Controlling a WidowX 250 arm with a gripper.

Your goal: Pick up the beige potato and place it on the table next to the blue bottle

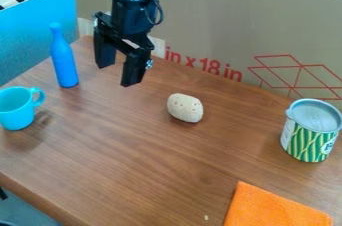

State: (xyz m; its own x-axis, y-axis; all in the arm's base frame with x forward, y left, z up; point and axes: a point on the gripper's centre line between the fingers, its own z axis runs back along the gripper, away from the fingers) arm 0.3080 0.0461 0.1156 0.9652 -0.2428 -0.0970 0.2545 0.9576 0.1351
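Orange cloth [277, 210] is lying flat at the near right edge. Larger than everything, a brown wooden worktop [120, 155] is spreading beneath it, with a tan cardboard sheet [220, 25] standing along the far side. A black robot arm [128, 0] is hanging down left of centre, its claw [118, 74] opened wide above the worktop and holding nothing. At right, a green-and-white can [306, 142] is standing upright. A slim blue bottle [65, 62] is standing to the claw's left; a light-blue cup [15, 110] is sitting nearer, at the left edge, its handle pointing right. Smallest, a pale, pitted lump [185, 108] is resting near the middle, right of the claw and nearer the camera. Judging by shape, any good grip on the lump would be needing a centred, low, gentle squeeze, as rounded sides may be slipping; the narrow bottle would be needing level, even contact to avoid tipping.
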